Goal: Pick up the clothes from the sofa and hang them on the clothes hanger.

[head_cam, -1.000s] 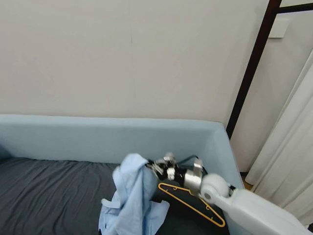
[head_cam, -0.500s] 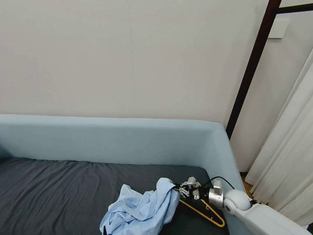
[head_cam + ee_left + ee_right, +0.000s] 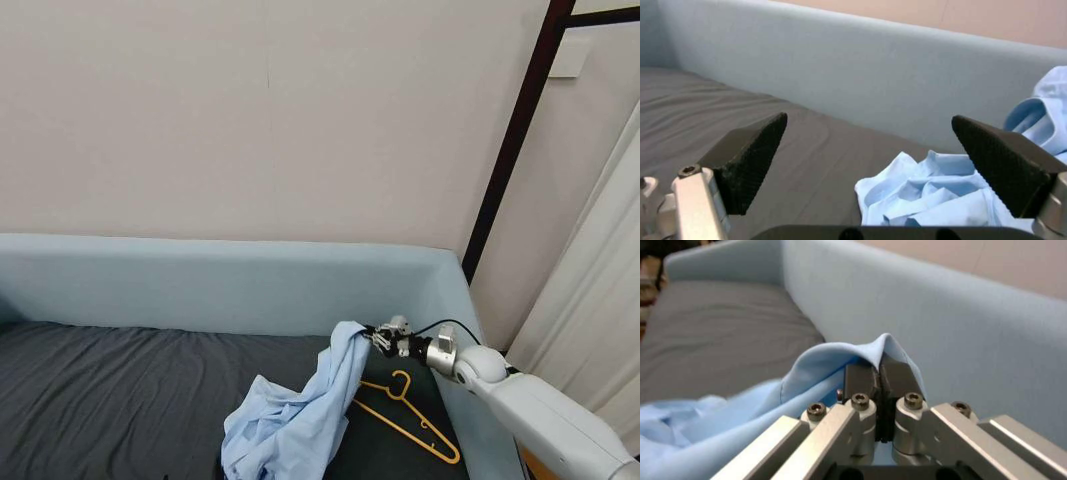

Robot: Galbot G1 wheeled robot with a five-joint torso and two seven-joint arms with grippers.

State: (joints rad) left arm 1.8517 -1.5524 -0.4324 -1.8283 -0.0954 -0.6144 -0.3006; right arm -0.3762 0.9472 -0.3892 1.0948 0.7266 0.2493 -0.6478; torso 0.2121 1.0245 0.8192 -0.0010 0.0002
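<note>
One shirt (image 3: 300, 420) fold sits pinched in the right end effector (image 3: 373, 337), the left end effector (image 3: 868, 121) gaping wide.

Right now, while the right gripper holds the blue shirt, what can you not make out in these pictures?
1. Head view: the bottom edge cuts off the lower part of the shirt.
2. Right wrist view: cloth folds over the shut right gripper, hiding which part is pinched.
3. Left wrist view: the base of the open left gripper covers the shirt's near edge.
4. Head view: the top edge cuts off the dark frame.
</note>
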